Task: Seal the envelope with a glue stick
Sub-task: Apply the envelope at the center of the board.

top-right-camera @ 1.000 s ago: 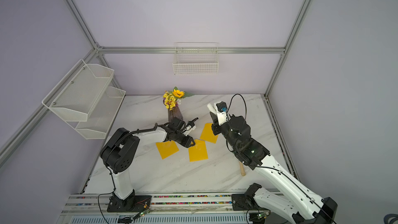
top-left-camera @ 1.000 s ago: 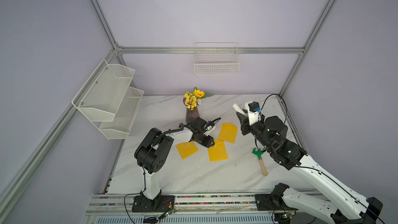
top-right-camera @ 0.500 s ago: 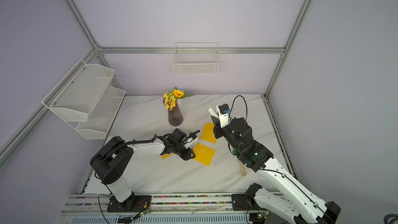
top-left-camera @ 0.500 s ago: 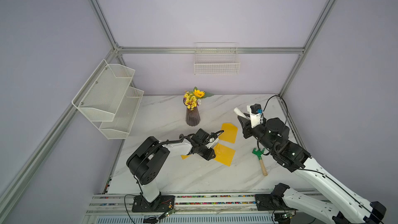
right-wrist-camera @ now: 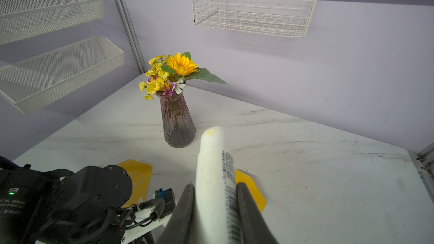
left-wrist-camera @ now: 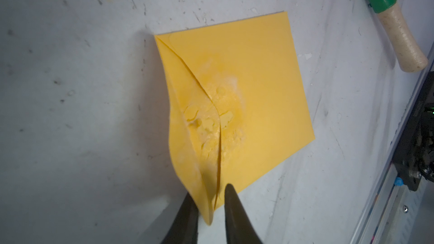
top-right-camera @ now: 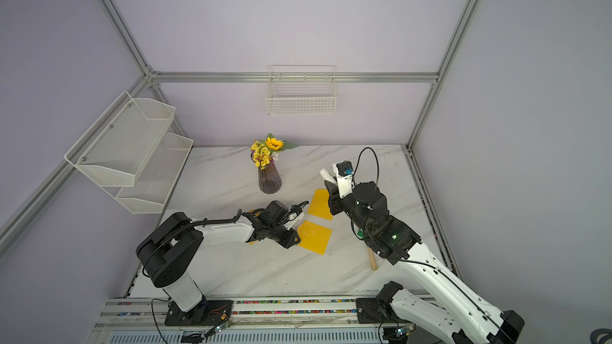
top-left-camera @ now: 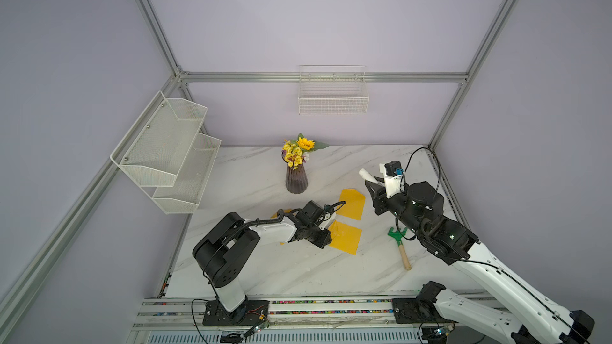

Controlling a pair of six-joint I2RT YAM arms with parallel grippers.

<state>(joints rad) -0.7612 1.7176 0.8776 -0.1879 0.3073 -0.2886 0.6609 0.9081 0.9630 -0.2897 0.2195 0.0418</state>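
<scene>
The right gripper [right-wrist-camera: 216, 185] is clamped on the glue stick [right-wrist-camera: 215, 160], its jaws narrow on the printed label. The stick juts out past the fingertips with its rounded white end free, held in the air above the table [top-left-camera: 265, 266].

The left gripper [left-wrist-camera: 209, 193] is low over the marble. Its jaws are nearly closed on one raised corner of the envelope [left-wrist-camera: 246, 90]. That envelope lies flap side up, with whitish smears and lumps around the flap's tip.

Read the top views as a clock with 12 at the back wall and the pinched envelope [top-left-camera: 346, 238] at the centre. A second yellow envelope [top-left-camera: 352, 203] lies at 12, close by but apart. The glue stick [top-left-camera: 367, 175] hangs beyond it, near 1. The vase of flowers [top-left-camera: 296, 177] stands at 11. The green rake [top-left-camera: 400, 246] lies at 3, and the left arm comes in from 9, partly covering a third yellow sheet [top-left-camera: 276, 215].
</scene>
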